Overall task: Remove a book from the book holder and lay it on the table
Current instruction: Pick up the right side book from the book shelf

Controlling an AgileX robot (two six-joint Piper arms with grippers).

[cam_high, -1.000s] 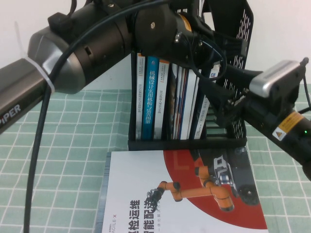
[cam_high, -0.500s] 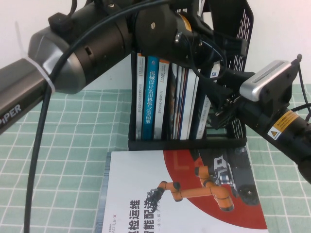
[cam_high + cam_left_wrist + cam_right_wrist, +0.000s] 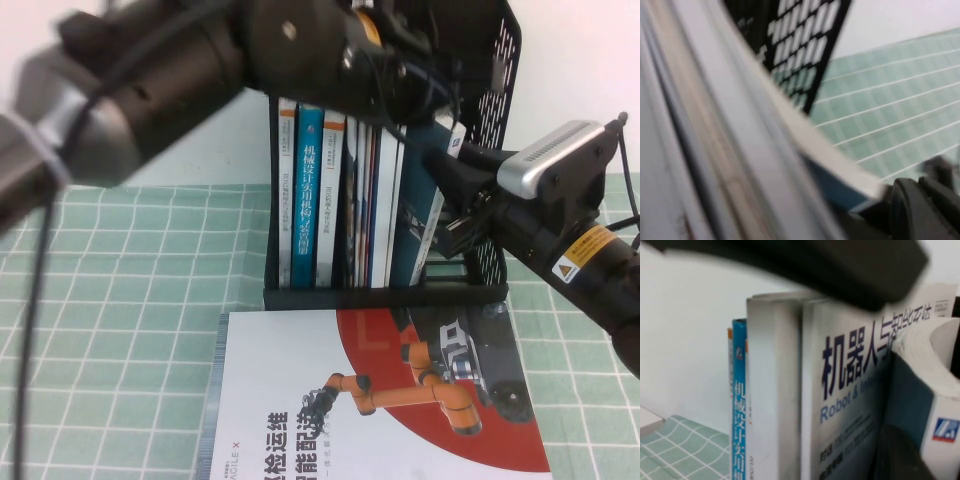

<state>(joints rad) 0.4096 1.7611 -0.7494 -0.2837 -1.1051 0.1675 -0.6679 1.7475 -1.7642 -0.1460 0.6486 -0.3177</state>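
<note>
Books (image 3: pixel 345 200) stand upright in the book holder (image 3: pixel 480 150). Left gripper (image 3: pixel 420 85) is above their tops, right gripper (image 3: pixel 455 215) beside the rightmost; the left is closed, the right's grip state cannot be told.

books (image 3: pixel 345 200) upright in book holder (image 3: pixel 490 150); flat book (image 3: pixel 380 400) before it; table (image 3: pixel 120 330) beneath

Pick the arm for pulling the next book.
Right, probably. The left hand is at the tops of the books in the book holder; the right hand is beside the end book.
</note>
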